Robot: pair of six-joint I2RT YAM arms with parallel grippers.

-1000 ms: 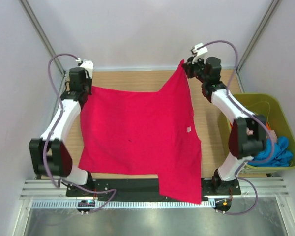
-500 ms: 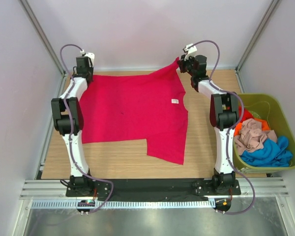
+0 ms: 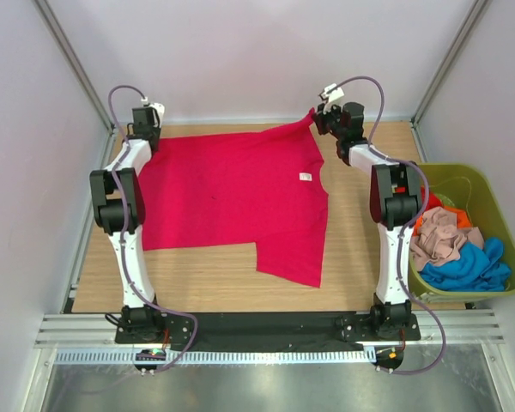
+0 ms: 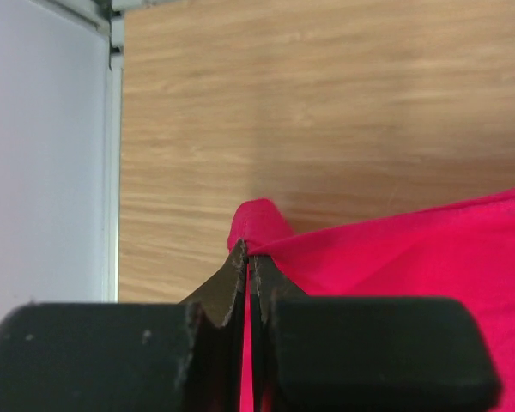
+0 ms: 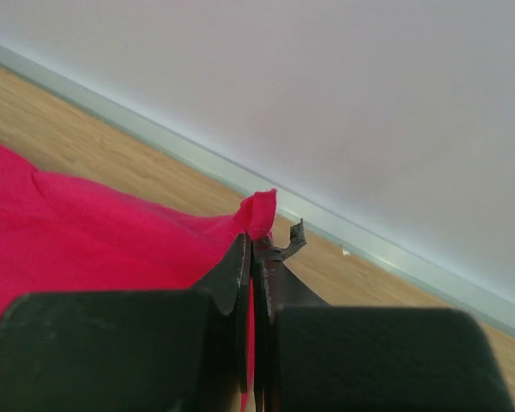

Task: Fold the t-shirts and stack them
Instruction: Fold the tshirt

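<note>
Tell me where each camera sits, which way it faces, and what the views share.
Top external: fixed above and behind the arms, looking down on the table and crimson t-shirt; both arms show whole.
Left wrist: on the left arm, looking along the left pincer, shut on a shirt corner, over bare wood.
Right wrist: on the right arm, looking past the right pincer, shut on another corner, toward the back wall.
Shared: all three show the crimson t-shirt.

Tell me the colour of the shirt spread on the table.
Plain crimson red; the t-shirt shows best in the top external view.
</note>
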